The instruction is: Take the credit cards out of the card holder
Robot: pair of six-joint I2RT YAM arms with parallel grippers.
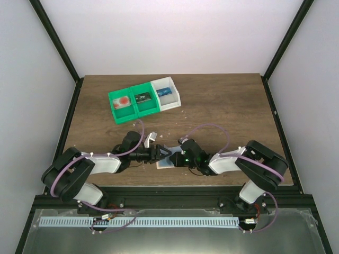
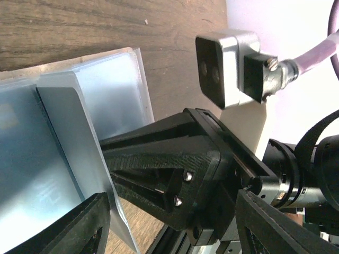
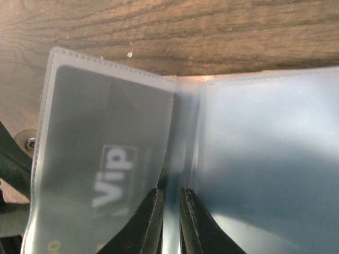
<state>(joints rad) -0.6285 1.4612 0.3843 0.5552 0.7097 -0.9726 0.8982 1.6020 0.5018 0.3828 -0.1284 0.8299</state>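
**Card holder [image 3: 265, 159] lying open**
It sits open at the near edge of the table [image 1: 222, 106]. Right gripper [image 3: 170, 198] is opening at its centre fold; left gripper [image 2: 172, 198] stands wide. Plastic looks floppy, slick; we'd take the stiff Vip card [image 3: 111, 159] by its edge.

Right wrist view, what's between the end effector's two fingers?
The card holder, its frosted middle fold showing in the gap, not pinched; the right wrist view shows it.

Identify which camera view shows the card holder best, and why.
Right wrist: the open card holder fills the frame, a "Vip" card visible through its frosted pocket. Left wrist shows blurred pages close up; the top view only a small pale patch.
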